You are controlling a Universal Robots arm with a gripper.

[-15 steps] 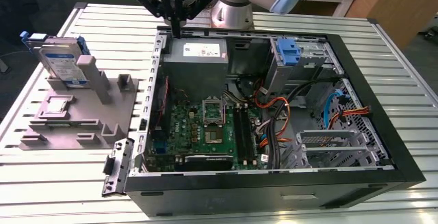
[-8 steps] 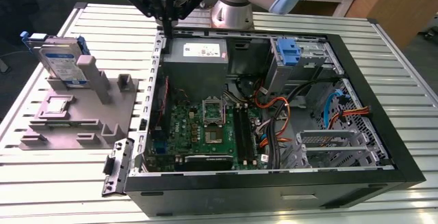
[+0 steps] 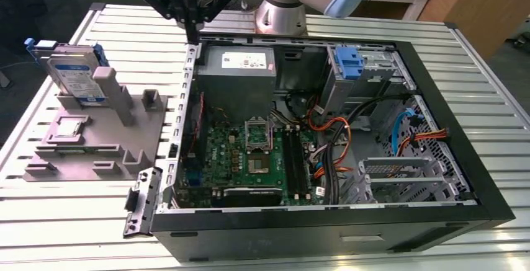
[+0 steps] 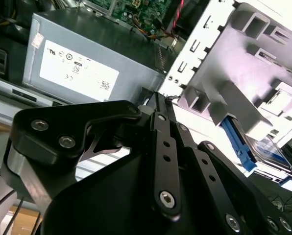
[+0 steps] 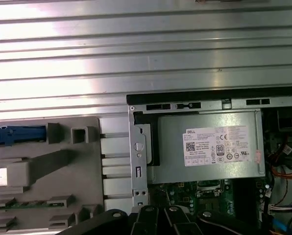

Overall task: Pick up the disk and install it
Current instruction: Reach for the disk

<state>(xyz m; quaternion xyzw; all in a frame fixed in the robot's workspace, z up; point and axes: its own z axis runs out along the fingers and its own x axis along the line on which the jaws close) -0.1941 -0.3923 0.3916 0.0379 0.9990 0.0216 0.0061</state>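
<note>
Over a corner of the computer case (image 3: pixel 463 178), the gripper (image 3: pixel 192 30) hovers empty, fingers (image 4: pixel 160 127) pressed together. The disk (image 3: pixel 76 75) stands upright in a fixture (image 3: pixel 91 153), well apart on the exterior view's left. Gripping it likely needs spread fingers squared to its faces.

Illumination is bright, diffuse and overhead; in the exterior view the ribbed metal surface (image 3: pixel 66 221) returns broad glare; in the first wrist view the same surface (image 5: pixel 146 44) washes out to near white in bands; the computer case (image 3: pixel 331 227) interior reads darker, with soft shadows under its walls; in the second wrist view the end effector (image 4: pixel 158 100), close to the lens, renders soft; a faint magenta cast tints the grey fixture (image 4: pixel 224 63).
</note>
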